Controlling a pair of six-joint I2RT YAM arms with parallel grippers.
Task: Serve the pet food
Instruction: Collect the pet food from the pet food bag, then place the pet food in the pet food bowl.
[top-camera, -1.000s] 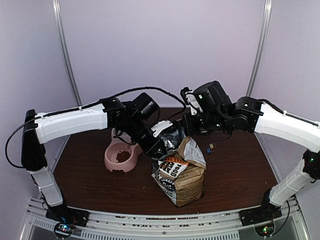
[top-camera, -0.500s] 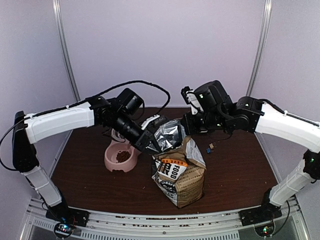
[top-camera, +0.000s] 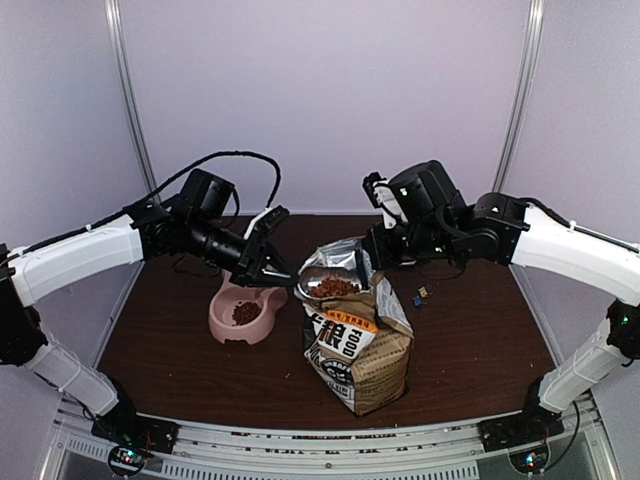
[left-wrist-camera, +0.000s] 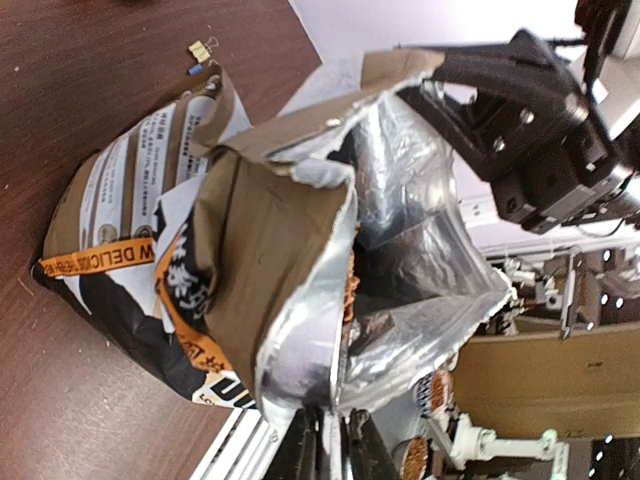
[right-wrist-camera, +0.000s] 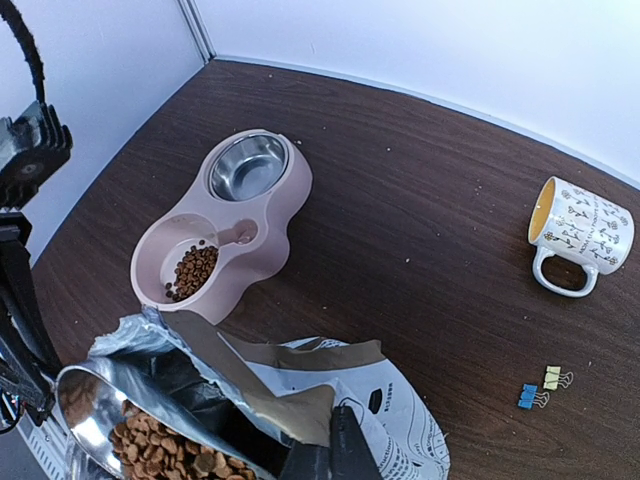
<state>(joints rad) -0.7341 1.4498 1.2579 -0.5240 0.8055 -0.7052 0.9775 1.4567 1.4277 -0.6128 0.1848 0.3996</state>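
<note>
The left gripper (top-camera: 268, 270), tight on the scoop (top-camera: 325, 285), has lifted it to the mouth of the bag (top-camera: 362, 350), full of food (top-camera: 335, 287). The right gripper (top-camera: 373, 248) pinches the bag open. Next, I think, it tips into the bowl (top-camera: 224, 328).

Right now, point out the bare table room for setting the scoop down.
Bare wood lies between the pink bowl and the mug, and on the table left of the bag, in front of the bowl. Crowded: the bag mouth, where the scoop hangs.
</note>
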